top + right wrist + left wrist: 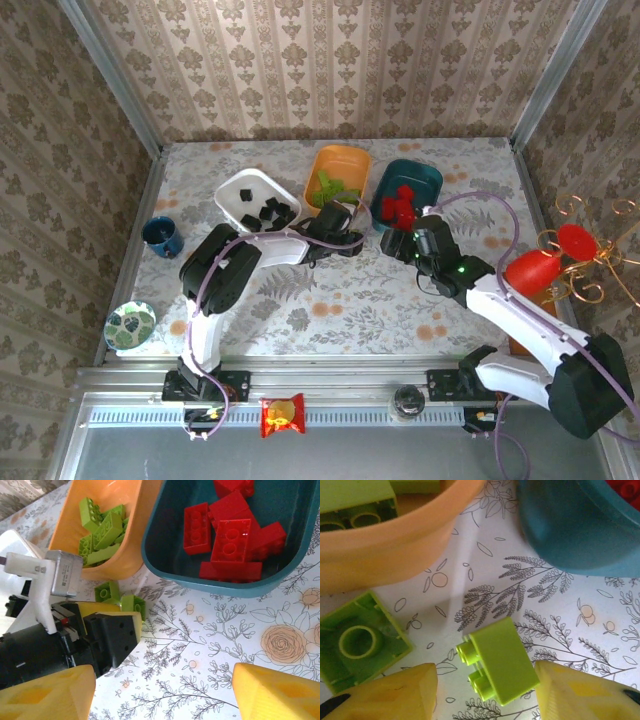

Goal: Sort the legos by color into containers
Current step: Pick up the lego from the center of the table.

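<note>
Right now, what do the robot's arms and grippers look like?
The left arm and right arm have white links and chunky black joints, with a thin purple cable looping along each. A tiny green light glows on the right one. The left gripper and right gripper have wedge-shaped yellow fingers.

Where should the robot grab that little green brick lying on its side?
Probably from above, pinching the green brick across its middle, knobbed face to opposite face. It lies on its side, knobs pointing sideways, and the left gripper straddles it.
</note>
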Motion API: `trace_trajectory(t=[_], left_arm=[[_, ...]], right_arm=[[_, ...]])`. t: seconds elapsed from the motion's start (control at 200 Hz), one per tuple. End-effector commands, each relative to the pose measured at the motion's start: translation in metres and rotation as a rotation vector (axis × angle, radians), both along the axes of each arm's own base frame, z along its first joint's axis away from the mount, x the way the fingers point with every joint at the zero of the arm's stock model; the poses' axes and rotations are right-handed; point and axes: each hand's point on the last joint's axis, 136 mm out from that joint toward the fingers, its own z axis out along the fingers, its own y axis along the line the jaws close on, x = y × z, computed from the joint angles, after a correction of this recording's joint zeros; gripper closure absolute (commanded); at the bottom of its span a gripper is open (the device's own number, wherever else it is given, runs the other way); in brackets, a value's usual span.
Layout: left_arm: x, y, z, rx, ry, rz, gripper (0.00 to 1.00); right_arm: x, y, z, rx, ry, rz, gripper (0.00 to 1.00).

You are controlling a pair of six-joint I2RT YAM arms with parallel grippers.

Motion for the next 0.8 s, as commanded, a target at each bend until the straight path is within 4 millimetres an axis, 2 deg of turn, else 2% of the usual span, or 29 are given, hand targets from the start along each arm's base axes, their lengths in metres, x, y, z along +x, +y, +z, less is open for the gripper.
trace_trajectory(t=[0.0,0.24,0.39,0.54,0.635,0.69,0.79], left_arm=[[0.006,-0.003,0.001,0.016,-0.046,-0.007,0.47],[0.003,-0.01,-0.007,-0.022,-0.048,-0.034,0.58],[-0.007,-0.004,-0.004,-0.048,-0.037,-0.025,0.71],[-0.022,0.011,0.028,-0.112,-0.049,0.009,0.74],[-0.024,0.016,0.072,-0.167,-0.107,0.015,0.74],[-0.017,0.017,0.098,-0.174,-0.143,0.02,0.74],[0.01,0.018,0.139,-0.212,-0.179,0.037,0.73]], right_arm=[[-0.005,-0.008,0.002,-0.006,0.001,-0.027,0.26],[-0.009,-0.008,-0.007,0.008,0.017,-0.032,0.26],[-0.009,-0.01,-0.007,0.004,0.016,-0.038,0.26],[-0.009,-0.009,-0.011,0.008,0.018,-0.039,0.26],[-0.009,-0.007,-0.015,0.022,0.018,-0.031,0.25],[-0.009,-0.005,-0.018,0.028,0.022,-0.023,0.25],[-0.01,-0.002,-0.024,0.029,0.042,-0.014,0.25]])
